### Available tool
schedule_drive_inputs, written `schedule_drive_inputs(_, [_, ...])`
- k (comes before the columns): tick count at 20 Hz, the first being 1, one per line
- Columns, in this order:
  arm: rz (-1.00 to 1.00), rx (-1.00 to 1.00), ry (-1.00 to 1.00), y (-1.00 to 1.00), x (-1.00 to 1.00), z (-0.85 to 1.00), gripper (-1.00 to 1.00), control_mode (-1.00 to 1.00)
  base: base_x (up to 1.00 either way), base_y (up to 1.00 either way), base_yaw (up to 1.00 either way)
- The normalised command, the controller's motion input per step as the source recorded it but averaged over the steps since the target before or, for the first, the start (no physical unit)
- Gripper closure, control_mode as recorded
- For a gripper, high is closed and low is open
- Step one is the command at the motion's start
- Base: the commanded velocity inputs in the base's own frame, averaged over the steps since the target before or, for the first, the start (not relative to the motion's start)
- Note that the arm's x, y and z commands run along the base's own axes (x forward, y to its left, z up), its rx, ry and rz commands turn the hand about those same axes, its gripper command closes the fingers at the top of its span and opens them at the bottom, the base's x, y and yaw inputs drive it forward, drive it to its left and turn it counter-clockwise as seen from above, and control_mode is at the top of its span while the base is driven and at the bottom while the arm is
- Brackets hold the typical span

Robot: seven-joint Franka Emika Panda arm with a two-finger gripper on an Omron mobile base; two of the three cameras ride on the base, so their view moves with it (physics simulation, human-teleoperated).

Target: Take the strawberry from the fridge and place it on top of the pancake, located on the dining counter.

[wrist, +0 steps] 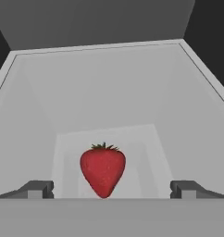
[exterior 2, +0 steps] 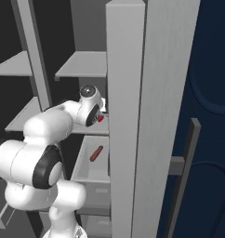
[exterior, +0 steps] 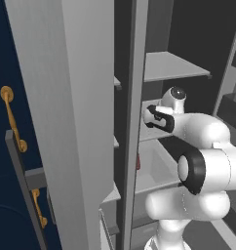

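Note:
The fridge point(exterior: 76, 122) stands open, and my arm reaches in between its doors to a middle shelf point(wrist: 109, 92). On that shelf, in the hand view, the strawberry point(wrist: 102, 169) sits red and pointed with a green cap. My gripper point(wrist: 111, 189) is open, its two dark fingertips point(wrist: 37, 189) set wide on either side of the fruit, apart from it. In the right base view the strawberry point(exterior 2: 100, 118) is a small red spot just past my hand. The pancake and the dining counter are out of view.
A long red item point(exterior 2: 96, 153) lies in the drawer below the shelf. The fridge door edges point(exterior 2: 133, 116) stand close on both sides of the arm. Upper shelves point(exterior: 173, 66) hang overhead. A navy cabinet with a brass handle point(exterior: 10, 117) is at left.

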Motion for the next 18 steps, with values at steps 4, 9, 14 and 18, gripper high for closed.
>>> schedule_drive_inputs(4, [0.02, 0.01, 0.00, 0.00, 0.39, -0.09, -1.00, -1.00, 0.00, 0.00, 0.00])
schedule_drive_inputs(9, [0.00, 0.00, 0.00, 0.00, 0.10, -0.08, -1.00, -1.00, 0.00, 0.00, 0.00])
schedule_drive_inputs(14, [0.00, 0.00, 0.01, 0.16, -0.01, -0.11, -1.00, -1.00, 0.00, 0.00, 0.00])
schedule_drive_inputs(18, [0.00, 0.00, 0.06, 0.03, 0.00, -0.20, -1.00, -1.00, 0.00, 0.00, 0.00])
